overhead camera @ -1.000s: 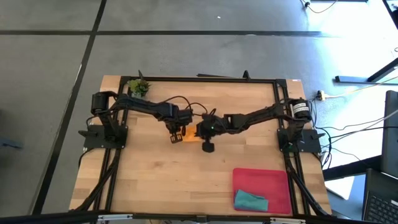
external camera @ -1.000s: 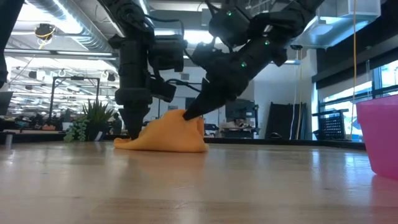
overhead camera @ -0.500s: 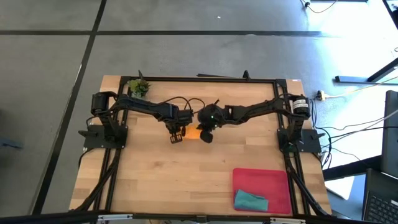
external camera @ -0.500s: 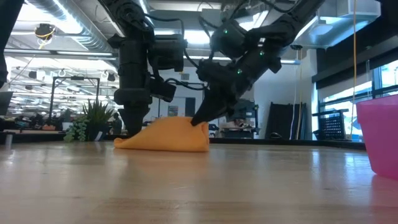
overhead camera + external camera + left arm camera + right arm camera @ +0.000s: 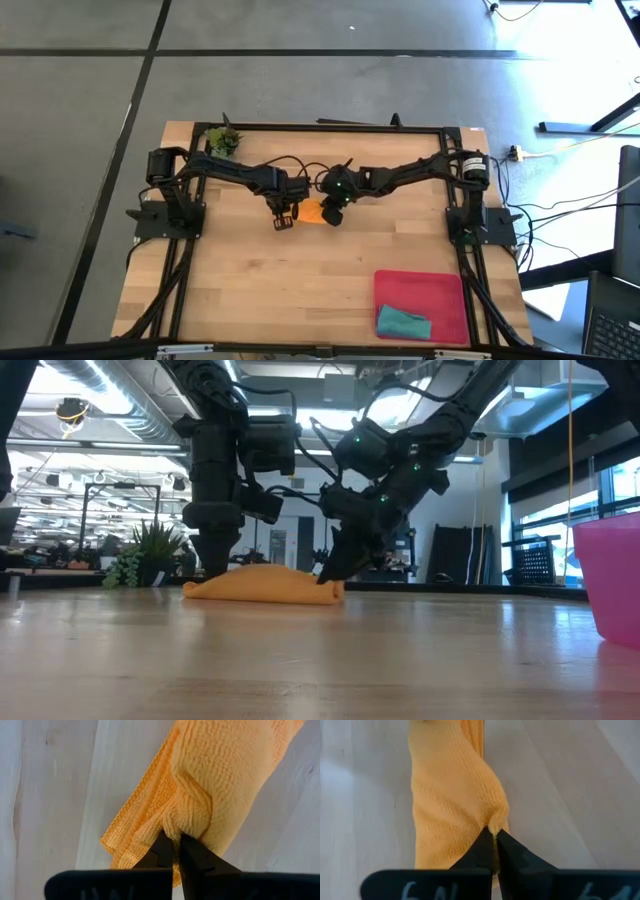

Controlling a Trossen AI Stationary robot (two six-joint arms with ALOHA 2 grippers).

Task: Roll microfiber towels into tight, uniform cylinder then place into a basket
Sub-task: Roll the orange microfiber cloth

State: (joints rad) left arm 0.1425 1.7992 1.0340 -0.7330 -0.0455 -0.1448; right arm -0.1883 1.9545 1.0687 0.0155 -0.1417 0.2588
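The orange towel [image 5: 312, 212] lies bunched into a low, long mound at the table's middle; it also shows in the low view [image 5: 262, 584]. My left gripper [image 5: 284, 219] is shut on its left end and my right gripper [image 5: 333, 213] is shut on its right end. The teal towel [image 5: 403, 322] lies in the near part of the red-pink basket [image 5: 420, 285] at the table's near right. My left gripper pinches a bunched fold at the orange towel's left end [image 5: 176, 831] between its two fingertips, several layers. The fingers point down from above [image 5: 212, 565]. That end rests on the table. My right gripper pinches a small raised fold at the towel's right end [image 5: 493, 826] between its fingertips. The fingers slant down from the table's right [image 5: 330, 568]. The end lies low on the table and the cloth between the grippers is slack.
A small green plant sprig [image 5: 223, 140] sits at the far left corner. The basket's pink wall [image 5: 610, 575] stands at the right of the low view. Bare wood lies on the table's near left.
My right gripper has gone down toward the table and a little toward the far edge, still shut on the towel's right end. That end, held up a second ago, has come down, and the towel has sunk from a peaked heap into a low mound.
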